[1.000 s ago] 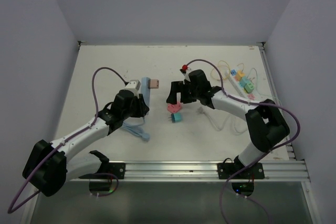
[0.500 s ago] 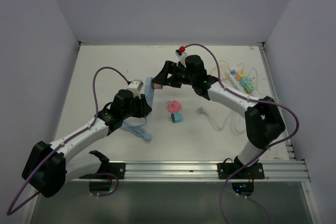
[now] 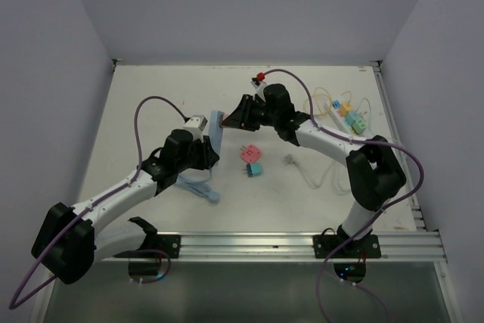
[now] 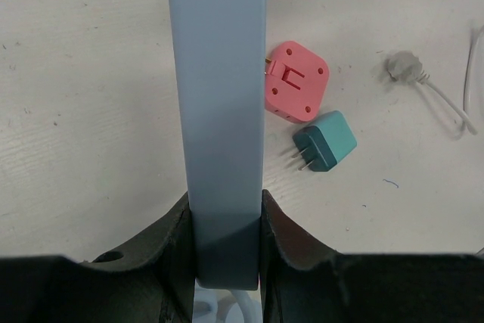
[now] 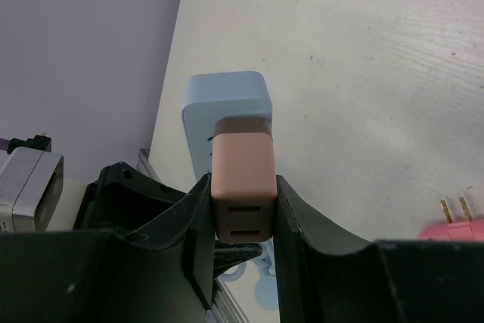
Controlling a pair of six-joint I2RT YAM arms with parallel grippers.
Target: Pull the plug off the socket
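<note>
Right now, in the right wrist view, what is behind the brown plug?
The end of the light blue power strip, directly behind the brown plug, which the right gripper's fingers clamp. Its prongs and the socket face are covered.

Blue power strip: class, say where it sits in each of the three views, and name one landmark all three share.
Top external: strip left of centre, where the two arms meet.
Left wrist: tall band up the middle, clamped in the left claw.
Right wrist: centre-left, behind the brown plug held by the right claw.
Shared landmark: pink plug, right of the strip; bottom-right corner in the right wrist view.
</note>
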